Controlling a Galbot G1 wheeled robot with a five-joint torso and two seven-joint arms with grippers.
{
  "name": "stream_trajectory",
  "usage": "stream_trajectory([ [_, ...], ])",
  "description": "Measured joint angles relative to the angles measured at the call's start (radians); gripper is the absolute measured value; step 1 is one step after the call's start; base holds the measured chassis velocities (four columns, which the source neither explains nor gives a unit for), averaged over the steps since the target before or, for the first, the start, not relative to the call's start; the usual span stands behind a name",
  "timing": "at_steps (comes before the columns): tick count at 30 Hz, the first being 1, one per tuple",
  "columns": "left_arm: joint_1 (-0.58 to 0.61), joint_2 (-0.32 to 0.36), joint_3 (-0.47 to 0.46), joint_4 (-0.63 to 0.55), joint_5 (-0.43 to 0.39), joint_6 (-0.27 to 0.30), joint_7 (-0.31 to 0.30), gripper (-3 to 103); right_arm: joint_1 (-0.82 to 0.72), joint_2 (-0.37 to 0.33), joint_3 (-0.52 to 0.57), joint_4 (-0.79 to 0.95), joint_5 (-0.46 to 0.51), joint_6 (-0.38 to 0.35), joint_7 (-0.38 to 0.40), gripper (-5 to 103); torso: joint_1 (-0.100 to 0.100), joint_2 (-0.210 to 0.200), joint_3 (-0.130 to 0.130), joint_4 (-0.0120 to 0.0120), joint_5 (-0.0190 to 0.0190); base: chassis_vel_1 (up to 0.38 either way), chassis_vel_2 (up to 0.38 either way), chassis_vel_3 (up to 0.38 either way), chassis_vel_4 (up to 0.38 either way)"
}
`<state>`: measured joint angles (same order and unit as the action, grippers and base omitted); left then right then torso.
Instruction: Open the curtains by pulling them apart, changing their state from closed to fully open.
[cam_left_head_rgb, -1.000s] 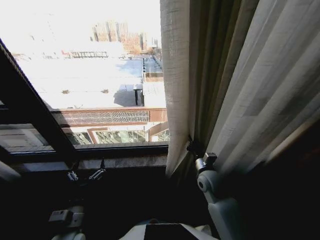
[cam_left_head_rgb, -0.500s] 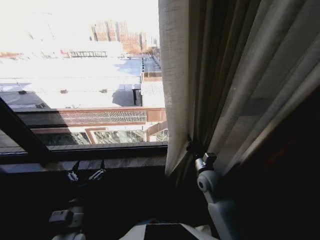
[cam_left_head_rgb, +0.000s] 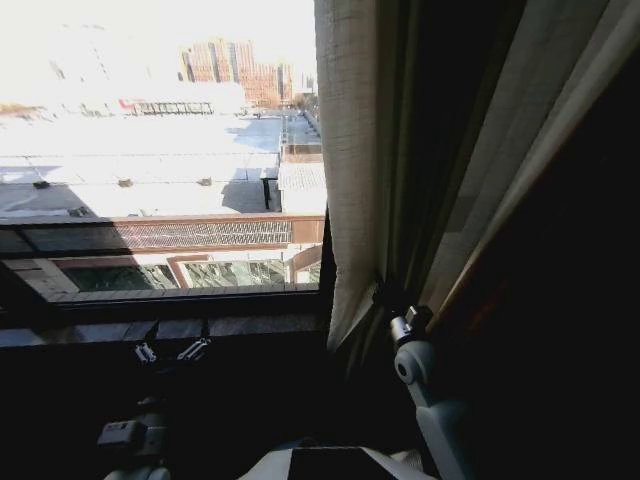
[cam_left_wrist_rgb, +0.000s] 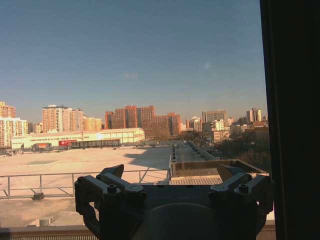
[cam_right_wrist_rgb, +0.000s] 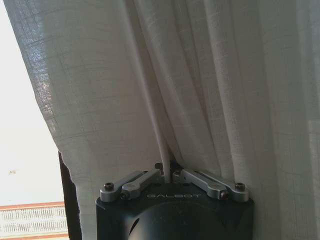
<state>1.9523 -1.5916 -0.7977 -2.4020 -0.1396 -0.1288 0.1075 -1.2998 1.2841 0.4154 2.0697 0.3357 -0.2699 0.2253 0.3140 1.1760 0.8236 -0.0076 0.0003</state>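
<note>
Sheer white curtains (cam_right_wrist_rgb: 200, 75), fold pinched in closed right pincer (cam_right_wrist_rgb: 167, 175), left pincer (cam_left_wrist_rgb: 170, 187) spread, empty

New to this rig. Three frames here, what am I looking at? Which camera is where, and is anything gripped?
This is a wheeled robot with two arms, standing at a window. The head view looks forward and down from its head. The right gripper is raised against the sheer white curtain. The right wrist view sits just behind that gripper: its fingers are pinched on a fold of the curtain.

The left gripper sits low near the window sill. The left wrist view looks out past its spread, empty fingers at rooftops and distant buildings.

The left part of the window is uncovered; the curtain hangs bunched to the right.
</note>
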Motion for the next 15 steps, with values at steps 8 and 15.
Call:
stream_trajectory([
  [8, 0.000, 0.000, 0.002, 0.000, 0.000, -0.001, 0.000, 100, -0.001, 0.002, 0.000, -0.006, -0.011, 0.017, 0.006, 0, 0.000, 0.000, 0.000, -0.0001, -0.0001, -0.350, -0.349, 0.350, 0.352],
  [15, 0.001, 0.000, 0.007, 0.004, 0.002, -0.007, 0.000, 100, -0.009, 0.002, 0.009, -0.021, -0.063, 0.046, 0.008, 0, 0.000, 0.000, 0.000, -0.0001, 0.0005, -0.244, -0.254, 0.270, 0.274],
])
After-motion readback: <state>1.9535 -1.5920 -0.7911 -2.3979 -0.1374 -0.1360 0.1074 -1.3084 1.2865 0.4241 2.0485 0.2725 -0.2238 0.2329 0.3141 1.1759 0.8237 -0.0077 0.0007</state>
